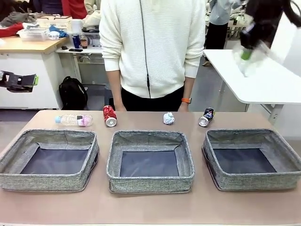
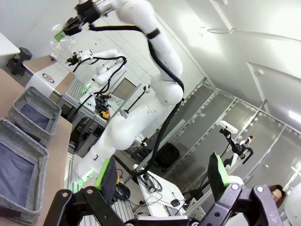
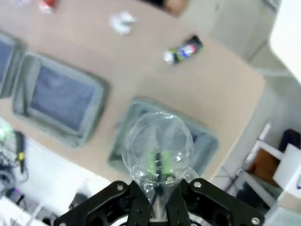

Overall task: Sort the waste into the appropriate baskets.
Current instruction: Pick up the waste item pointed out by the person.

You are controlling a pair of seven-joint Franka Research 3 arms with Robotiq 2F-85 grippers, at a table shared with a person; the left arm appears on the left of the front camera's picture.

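Two claws are up in the air. The right claw (image 3: 158, 190) is clamped on the one clear plastic cup (image 3: 157, 136), and its green pads show faintly through the clear wall. The left claw (image 2: 162, 176) stands wide open with nothing between its fingers, off beyond the left end of the desk (image 1: 150, 207), with free air all round it.

Three grey baskets sit in a row, all with bare dark bottoms. The right basket (image 3: 207, 136) lies straight past the cup, in line with the right claw. The middle basket (image 3: 61, 101) is off to that claw's side. The left basket (image 3: 5, 52) is further again and is cut off by the picture's edge.

Beyond the baskets from the right claw, four pieces lie well apart in a line along the far edge. The dark can (image 3: 183, 49) is nearest to the claw, then one paper ball (image 3: 121, 21), then one red can (image 1: 109, 116), and furthest one clear bottle (image 1: 73, 120). A person (image 1: 150, 47) stands just behind them.

Narrow gaps part the baskets, and a bare strip of desk runs along their near side.

From the front the right claw and cup are a blur. I cannot read the bottle's label.
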